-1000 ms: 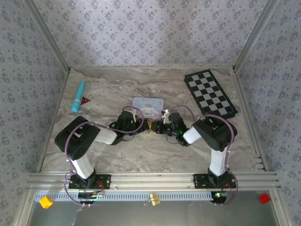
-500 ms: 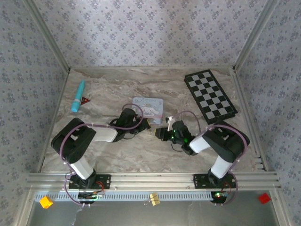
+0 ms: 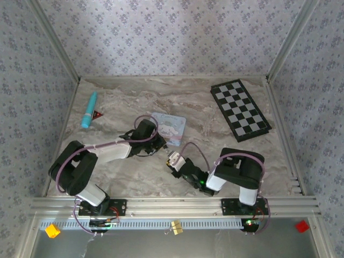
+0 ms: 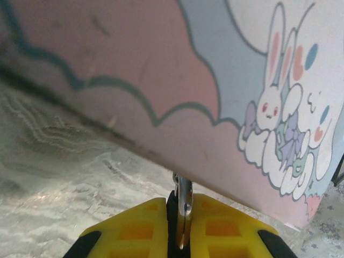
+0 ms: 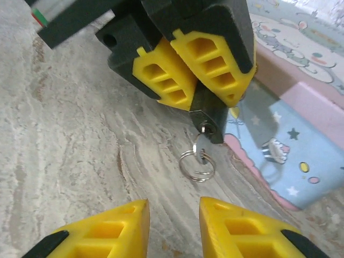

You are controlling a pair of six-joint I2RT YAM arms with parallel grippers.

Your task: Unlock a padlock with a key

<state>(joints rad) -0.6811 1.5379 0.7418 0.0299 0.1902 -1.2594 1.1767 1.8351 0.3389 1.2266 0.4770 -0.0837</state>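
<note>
padlock pinched in left end effector; right end effector parted, apart

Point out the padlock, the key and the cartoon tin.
padlock (image 5: 209, 114): right wrist view, on its black body.
key (image 5: 201, 145): right wrist view, on the shank hanging below the keyhole.
cartoon tin (image 5: 290, 161): right wrist view, on its blue side wall.

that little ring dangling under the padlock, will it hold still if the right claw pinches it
Probably not: the ring hangs loose from the key in the padlock, so it should swing or pivot. It looks like thin smooth wire, so it is likely light and slippery for the open right claw.
</note>
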